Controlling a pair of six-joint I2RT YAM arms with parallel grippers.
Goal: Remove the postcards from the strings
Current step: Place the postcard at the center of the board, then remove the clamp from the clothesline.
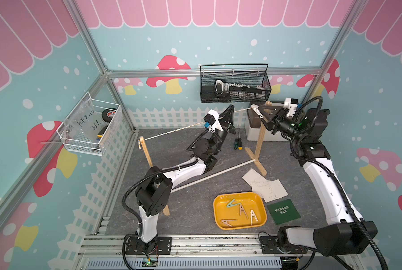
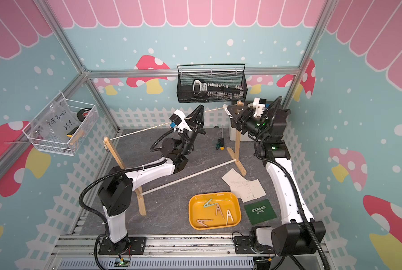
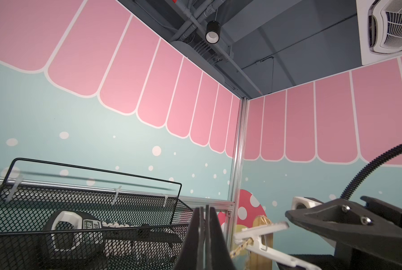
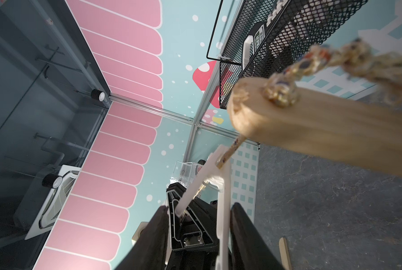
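R gripper (image 4: 200,208) jaws part-open round white clothespin (image 4: 221,177), with a gap at one leg; pin clipped on twine (image 1: 172,131) by wooden post (image 4: 312,121). L gripper (image 1: 231,108) closed, at twine. Postcards (image 1: 265,187) off twine, flat on mat (image 1: 183,210) nr yellow tray (image 1: 253,198).

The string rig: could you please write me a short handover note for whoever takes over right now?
Left gripper: shut, tips at the string mid-span; I cannot tell whether it pinches it.
Right gripper: jaws apart around the legs of a white clothespin clipped on the string by a wooden post; grip unclear.
Done: overlapping white postcards and a dark green postcard lie on the table; none hangs on the string. Four clothespins lie in the yellow tray.
Left: probably only that last clothespin.
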